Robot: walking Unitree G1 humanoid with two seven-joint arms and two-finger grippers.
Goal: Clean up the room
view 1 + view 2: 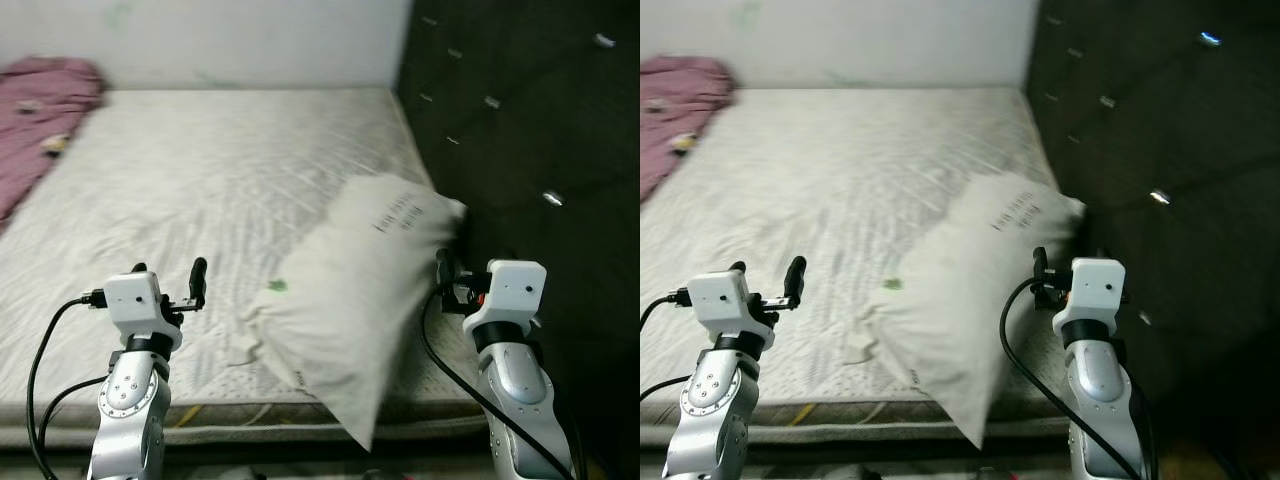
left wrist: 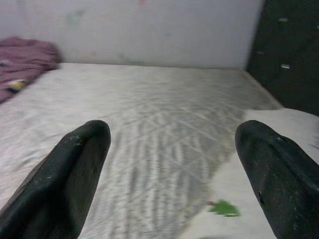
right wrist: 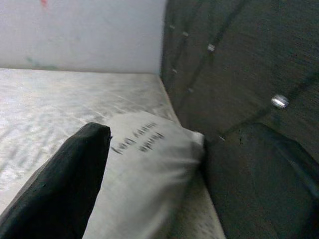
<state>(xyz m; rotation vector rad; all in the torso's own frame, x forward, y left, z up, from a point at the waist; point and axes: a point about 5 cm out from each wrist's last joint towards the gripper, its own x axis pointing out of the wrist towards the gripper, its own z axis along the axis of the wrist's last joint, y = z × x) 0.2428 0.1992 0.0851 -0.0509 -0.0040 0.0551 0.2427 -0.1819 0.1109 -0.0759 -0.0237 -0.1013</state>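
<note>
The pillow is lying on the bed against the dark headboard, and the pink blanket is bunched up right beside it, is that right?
Not quite. The pillow does lie on the bed by the headboard, but the pink blanket is bunched at the far opposite corner, well apart from it. The left eye view shows this.

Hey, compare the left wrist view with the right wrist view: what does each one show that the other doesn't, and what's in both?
Left wrist view alone: the pink blanket bunched at the far side of the mattress, and a small green mark on the pillow.

Right wrist view alone: the dark printed lettering on the pillow, seen close.

Both: the white pillow, the bare mattress, the dark tufted headboard, the pale wall, and each gripper's open black fingers.
</note>
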